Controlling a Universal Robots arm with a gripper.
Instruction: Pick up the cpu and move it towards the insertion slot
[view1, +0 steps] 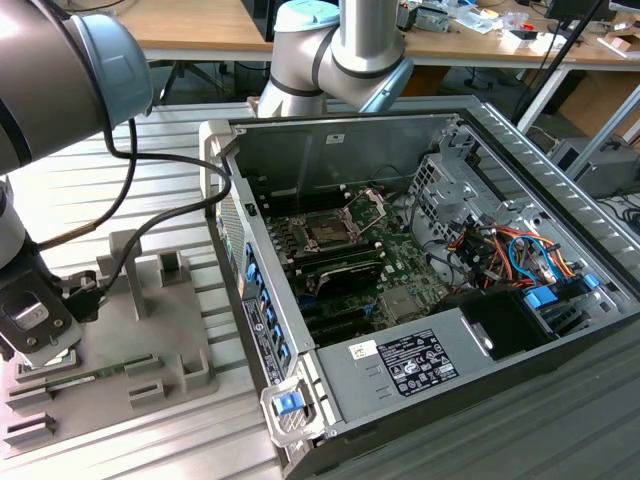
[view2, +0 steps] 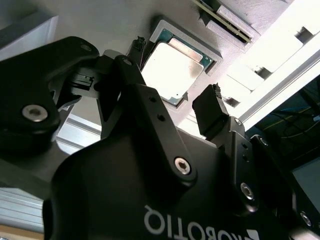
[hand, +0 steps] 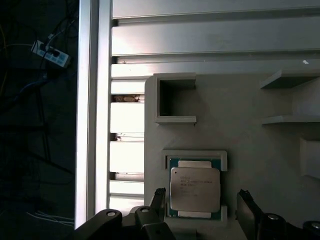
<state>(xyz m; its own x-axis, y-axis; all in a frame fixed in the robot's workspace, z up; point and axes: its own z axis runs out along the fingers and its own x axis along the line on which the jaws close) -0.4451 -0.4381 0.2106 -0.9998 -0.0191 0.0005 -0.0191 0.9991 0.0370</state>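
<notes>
One cpu (hand: 195, 188) in a grey holder (hand: 240, 135), between the fingers (hand: 158, 199) of the wide-open end effector (hand: 201, 204)

Your exterior view sits high and off to one side, angled down into the open computer case (view1: 330, 150), with the grey holder plate (view1: 170, 320) at the exterior view's left and the arm (view1: 60, 70) close to the lens. First wrist view looks straight down on that plate, close. Second wrist view looks along the gripper (view2: 174, 71), very close. Both wrist views share the cpu (hand: 195, 189) on the plate.
</notes>
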